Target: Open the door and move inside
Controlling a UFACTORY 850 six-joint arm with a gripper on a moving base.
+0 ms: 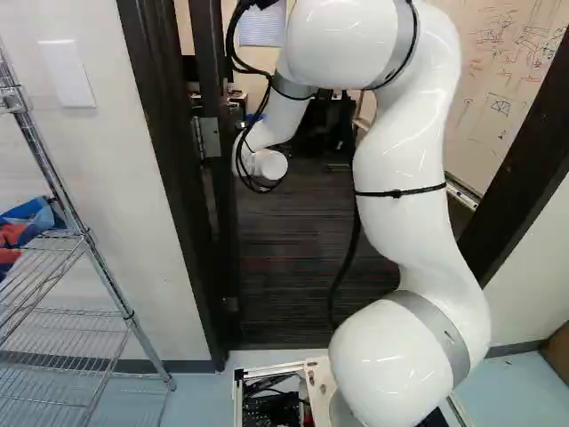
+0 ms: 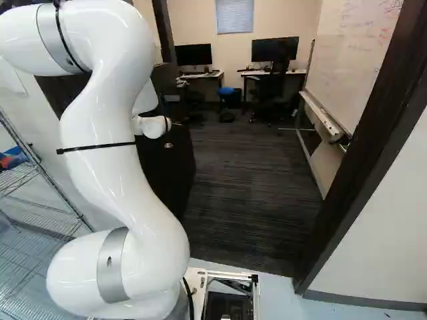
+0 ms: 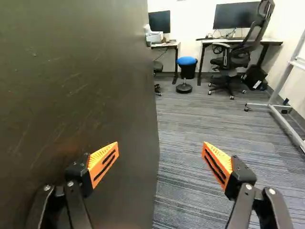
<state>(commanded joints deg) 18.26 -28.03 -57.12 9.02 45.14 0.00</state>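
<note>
Door (image 3: pixel 90 81) open, edge (image 3: pixel 154 119) ahead of claw (image 3: pixel 160 147); claw released, wide; carpet (image 3: pixel 183 186) runs past edge twd desks (image 3: pixel 267 41).

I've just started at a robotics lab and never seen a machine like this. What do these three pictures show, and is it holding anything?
It's one white robot arm on a moving base. The left and right base views come from cameras behind the arm, looking past it through a doorway. The wrist view looks along the end effector, the grasping part: its two orange-padded fingers stand open, with nothing held between them.

The dark panel filling the wrist view beyond one finger is the door, standing open. Past it lies a carpeted floor, with desks bearing monitors, plus an office chair and a blue-topped stool. A whiteboard stands at the right of the right base view.
</note>
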